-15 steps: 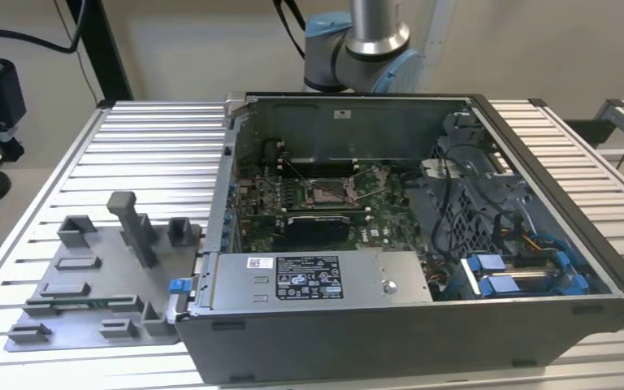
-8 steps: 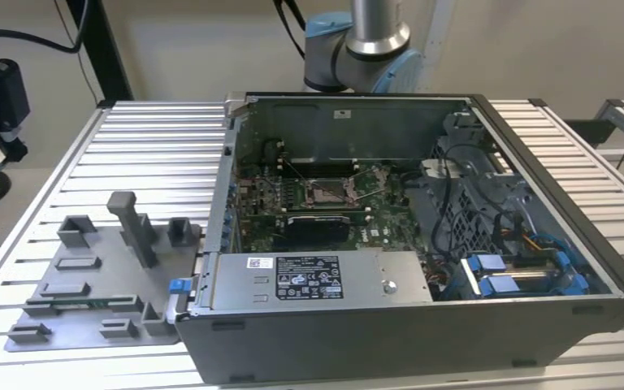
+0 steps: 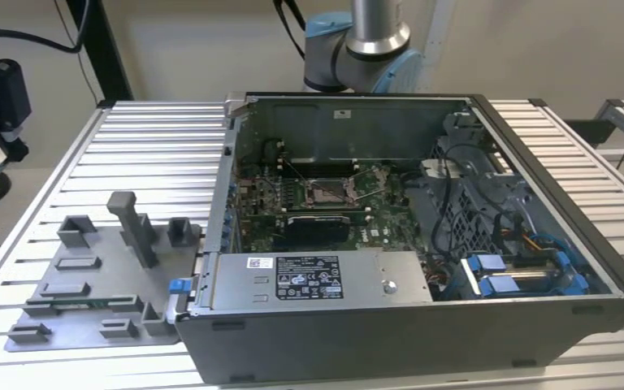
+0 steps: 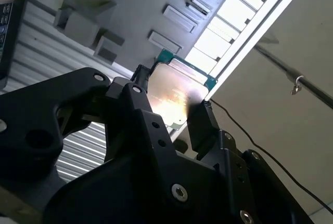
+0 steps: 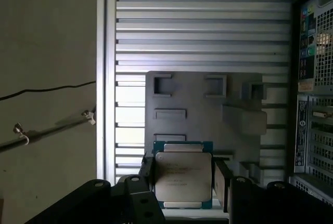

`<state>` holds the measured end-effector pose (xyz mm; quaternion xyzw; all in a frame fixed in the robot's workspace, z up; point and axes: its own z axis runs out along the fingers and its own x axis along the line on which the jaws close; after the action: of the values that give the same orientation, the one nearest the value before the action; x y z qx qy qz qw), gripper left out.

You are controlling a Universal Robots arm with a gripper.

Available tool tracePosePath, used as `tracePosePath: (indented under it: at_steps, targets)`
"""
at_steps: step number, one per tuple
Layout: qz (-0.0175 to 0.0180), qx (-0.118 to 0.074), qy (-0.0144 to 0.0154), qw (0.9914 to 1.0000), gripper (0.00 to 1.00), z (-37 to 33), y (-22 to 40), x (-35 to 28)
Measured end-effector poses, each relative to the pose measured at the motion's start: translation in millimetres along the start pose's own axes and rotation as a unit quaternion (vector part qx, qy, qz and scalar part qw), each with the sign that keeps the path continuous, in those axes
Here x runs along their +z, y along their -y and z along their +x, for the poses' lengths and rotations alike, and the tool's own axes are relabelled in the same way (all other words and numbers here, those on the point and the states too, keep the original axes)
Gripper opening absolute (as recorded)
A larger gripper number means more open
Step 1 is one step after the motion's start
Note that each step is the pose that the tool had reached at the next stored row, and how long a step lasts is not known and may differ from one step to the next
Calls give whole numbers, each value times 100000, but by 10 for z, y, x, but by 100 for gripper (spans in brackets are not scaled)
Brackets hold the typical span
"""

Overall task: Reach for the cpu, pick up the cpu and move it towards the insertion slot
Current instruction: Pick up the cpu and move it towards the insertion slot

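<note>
Cpu (image 5: pixel 183 174) sits flat, pinched by two opposite edges between the closed fingers of the gripper (image 5: pixel 183 182), held well above the grey fixture plate (image 5: pixel 203 115). Insertion slot (image 3: pixel 328 191) lies well apart from the gripper, off sideways beyond the plate, inside the computer case (image 3: pixel 399 341).

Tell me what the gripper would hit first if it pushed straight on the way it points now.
Probably the grey fixture plate on the slatted table, beyond the cpu the gripper holds; depth unclear.
</note>
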<state>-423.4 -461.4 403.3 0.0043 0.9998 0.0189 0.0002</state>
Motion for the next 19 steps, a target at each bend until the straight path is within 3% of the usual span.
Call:
tracePosePath:
  at_steps: [4, 19]
  targets:
    - [1, -1, -3, 100000, 0, -36, 0, 0]
    - [3, -2, -4, 100000, 0, -275, -2, 0]
